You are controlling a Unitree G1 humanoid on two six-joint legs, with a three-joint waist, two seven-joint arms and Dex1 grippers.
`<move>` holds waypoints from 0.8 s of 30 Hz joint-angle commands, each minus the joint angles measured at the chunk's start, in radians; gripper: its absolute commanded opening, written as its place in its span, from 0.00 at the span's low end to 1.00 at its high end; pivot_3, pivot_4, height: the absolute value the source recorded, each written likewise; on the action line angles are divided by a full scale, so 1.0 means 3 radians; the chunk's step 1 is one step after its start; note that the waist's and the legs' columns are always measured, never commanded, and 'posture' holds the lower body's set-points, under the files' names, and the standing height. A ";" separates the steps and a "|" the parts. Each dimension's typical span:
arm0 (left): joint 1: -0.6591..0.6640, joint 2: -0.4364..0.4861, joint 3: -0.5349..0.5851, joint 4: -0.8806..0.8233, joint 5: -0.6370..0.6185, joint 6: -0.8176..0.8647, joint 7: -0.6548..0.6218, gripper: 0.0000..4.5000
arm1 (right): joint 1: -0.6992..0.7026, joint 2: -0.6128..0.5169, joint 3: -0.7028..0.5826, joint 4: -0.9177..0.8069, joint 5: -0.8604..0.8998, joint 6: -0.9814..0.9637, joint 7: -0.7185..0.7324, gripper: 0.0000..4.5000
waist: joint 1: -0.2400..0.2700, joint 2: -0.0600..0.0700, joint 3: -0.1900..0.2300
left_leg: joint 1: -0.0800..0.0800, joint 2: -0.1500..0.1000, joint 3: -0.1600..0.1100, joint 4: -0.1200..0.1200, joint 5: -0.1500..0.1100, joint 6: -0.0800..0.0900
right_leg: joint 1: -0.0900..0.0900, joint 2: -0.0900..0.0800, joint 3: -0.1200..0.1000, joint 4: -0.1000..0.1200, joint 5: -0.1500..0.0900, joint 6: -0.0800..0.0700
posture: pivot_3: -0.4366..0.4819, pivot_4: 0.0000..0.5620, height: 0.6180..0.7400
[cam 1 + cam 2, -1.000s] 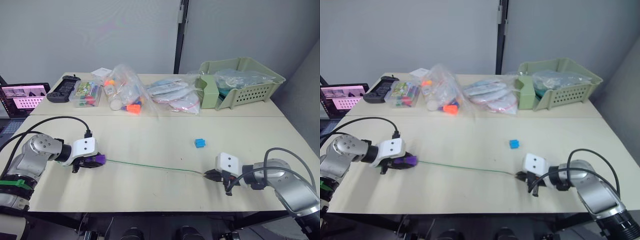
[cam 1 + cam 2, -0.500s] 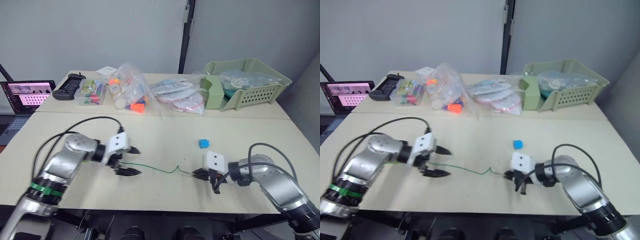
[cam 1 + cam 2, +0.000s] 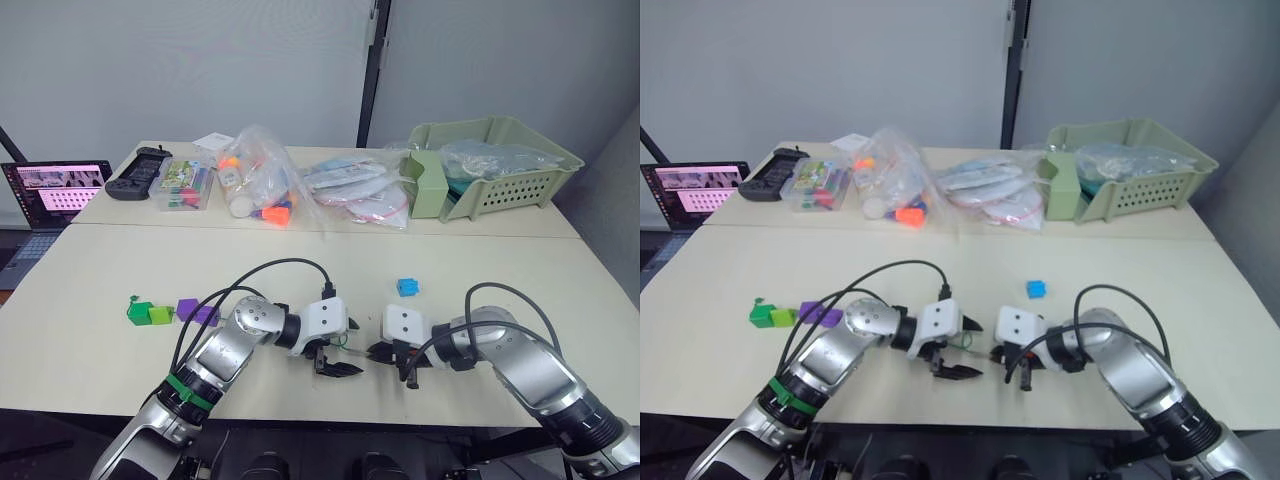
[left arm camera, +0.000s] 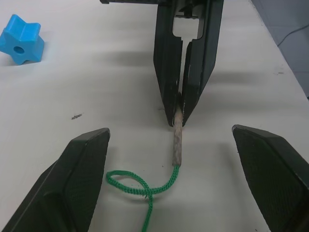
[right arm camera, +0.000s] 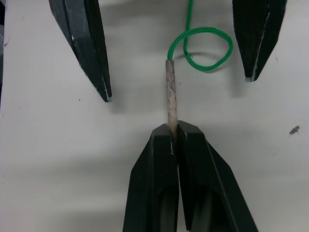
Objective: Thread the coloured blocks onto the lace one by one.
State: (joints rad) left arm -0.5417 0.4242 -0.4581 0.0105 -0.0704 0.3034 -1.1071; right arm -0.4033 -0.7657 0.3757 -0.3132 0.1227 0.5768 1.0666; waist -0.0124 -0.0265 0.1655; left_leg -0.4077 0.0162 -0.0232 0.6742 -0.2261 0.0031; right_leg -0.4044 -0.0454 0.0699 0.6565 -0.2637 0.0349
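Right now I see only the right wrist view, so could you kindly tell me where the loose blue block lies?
Observer: The blue block lies on the table just beyond the right hand, apart from it.
Operator: Thank you. And where are the other blocks?
Observer: Two green blocks and two purple blocks sit in a row well out to the robot's left of the left hand.
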 commanded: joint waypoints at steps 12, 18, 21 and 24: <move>-0.0041 -0.0025 0.0048 -0.0013 0.0027 -0.0049 0.0026 0.01 | -0.0019 0.0001 -0.0043 -0.0083 0.0025 0.0039 0.0000 0.00 | 0.0000 0.0000 0.0000 | 0.0000 0.0000 -0.0001 0.0000 0.0000 0.0000 | 0.0000 0.0000 -0.0001 0.0000 0.0000 0.0000 | 0.48 0.27 1.00; -0.0038 -0.0027 0.0057 -0.0006 0.0024 -0.0051 0.0027 0.01 | -0.0012 -0.0002 -0.0028 -0.0097 0.0022 0.0062 0.0008 0.00 | -0.0001 0.0000 0.0000 | 0.0000 0.0000 -0.0001 0.0000 0.0000 0.0000 | 0.0000 0.0000 -0.0001 0.0000 0.0000 0.0000 | 0.48 0.27 1.00; -0.0033 -0.0026 0.0060 -0.0019 0.0015 -0.0048 0.0022 0.01 | 0.0017 -0.0005 -0.0026 -0.0135 0.0037 0.0095 0.0006 0.00 | -0.0001 0.0000 0.0000 | 0.0000 0.0000 -0.0001 0.0000 0.0000 0.0000 | 0.0000 0.0000 -0.0001 0.0000 0.0000 0.0000 | 0.48 0.27 1.00; -0.0020 -0.0021 0.0061 -0.0039 0.0006 -0.0038 0.0014 0.00 | 0.0123 0.0036 -0.0172 -0.0253 0.0145 0.0232 -0.0098 0.15 | 0.0002 0.0000 0.0000 | -0.0001 0.0000 -0.0001 0.0000 0.0000 0.0000 | 0.0000 0.0000 -0.0001 0.0000 0.0000 0.0000 | 0.48 0.27 1.00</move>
State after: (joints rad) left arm -0.5423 0.4201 -0.4598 0.0229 -0.0611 0.2979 -1.1118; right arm -0.3878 -0.7626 0.3613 -0.3356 0.1307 0.6150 1.0496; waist -0.0118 -0.0265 0.1655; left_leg -0.4080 0.0162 -0.0237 0.6742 -0.2261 0.0031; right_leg -0.4044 -0.0453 0.0695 0.6566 -0.2637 0.0349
